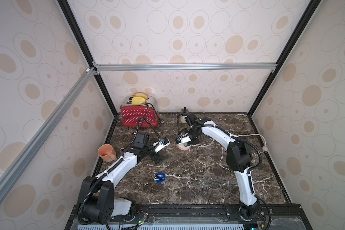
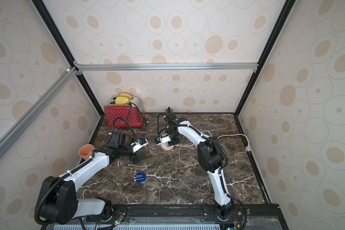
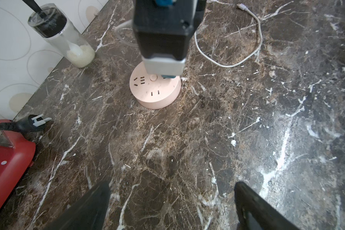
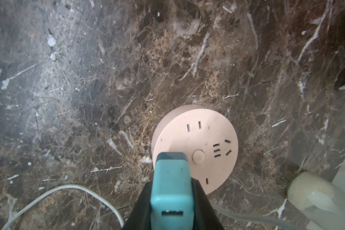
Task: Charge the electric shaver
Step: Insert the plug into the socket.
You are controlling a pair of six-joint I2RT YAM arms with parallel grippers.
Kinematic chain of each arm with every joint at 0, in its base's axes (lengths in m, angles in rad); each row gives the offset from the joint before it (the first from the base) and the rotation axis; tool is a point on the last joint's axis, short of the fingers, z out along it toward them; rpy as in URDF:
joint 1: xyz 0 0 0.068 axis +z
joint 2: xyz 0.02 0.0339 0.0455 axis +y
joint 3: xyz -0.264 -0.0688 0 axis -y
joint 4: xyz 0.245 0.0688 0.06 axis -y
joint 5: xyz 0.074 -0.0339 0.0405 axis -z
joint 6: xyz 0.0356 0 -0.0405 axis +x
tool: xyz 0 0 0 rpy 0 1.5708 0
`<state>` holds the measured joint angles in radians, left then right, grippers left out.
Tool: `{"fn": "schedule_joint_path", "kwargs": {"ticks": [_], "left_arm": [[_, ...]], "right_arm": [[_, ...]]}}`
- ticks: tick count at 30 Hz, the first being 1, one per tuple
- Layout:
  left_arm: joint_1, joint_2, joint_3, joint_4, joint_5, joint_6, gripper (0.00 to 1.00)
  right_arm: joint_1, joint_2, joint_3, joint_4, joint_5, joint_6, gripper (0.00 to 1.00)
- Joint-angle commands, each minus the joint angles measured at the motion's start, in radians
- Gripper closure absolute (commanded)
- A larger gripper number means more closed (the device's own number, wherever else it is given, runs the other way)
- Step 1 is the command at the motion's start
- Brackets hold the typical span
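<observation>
Low in the right wrist view, right gripper (image 4: 171, 191) clamps teal adapter (image 4: 170, 175) over pink socket hub (image 4: 207, 127), apparently the plug-in step, prongs needing slot alignment next; left gripper (image 3: 171, 203) gapes empty; electric shaver (image 1: 159, 177) lies well apart, lower centre of a top view.

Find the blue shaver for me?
In a top view the electric shaver lies on the marble tabletop near the front, beside the left arm, apart from the pink socket hub.
</observation>
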<state>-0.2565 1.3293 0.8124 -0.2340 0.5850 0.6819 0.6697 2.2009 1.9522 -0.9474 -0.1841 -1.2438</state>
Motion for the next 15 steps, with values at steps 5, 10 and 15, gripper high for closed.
{"fn": "schedule_joint_path", "kwargs": {"ticks": [5,10,15], "left_arm": [[0.014,-0.015,0.002,-0.016,0.011,0.024,0.01],[0.017,-0.012,0.004,-0.014,0.013,0.024,0.01],[0.022,-0.012,0.004,-0.014,0.014,0.024,0.01]], "right_arm": [[0.006,0.016,-0.002,0.009,0.046,-0.097,1.00],[0.006,0.025,-0.002,0.050,0.018,-0.113,1.00],[0.006,0.046,0.018,0.036,-0.004,-0.120,1.00]]}}
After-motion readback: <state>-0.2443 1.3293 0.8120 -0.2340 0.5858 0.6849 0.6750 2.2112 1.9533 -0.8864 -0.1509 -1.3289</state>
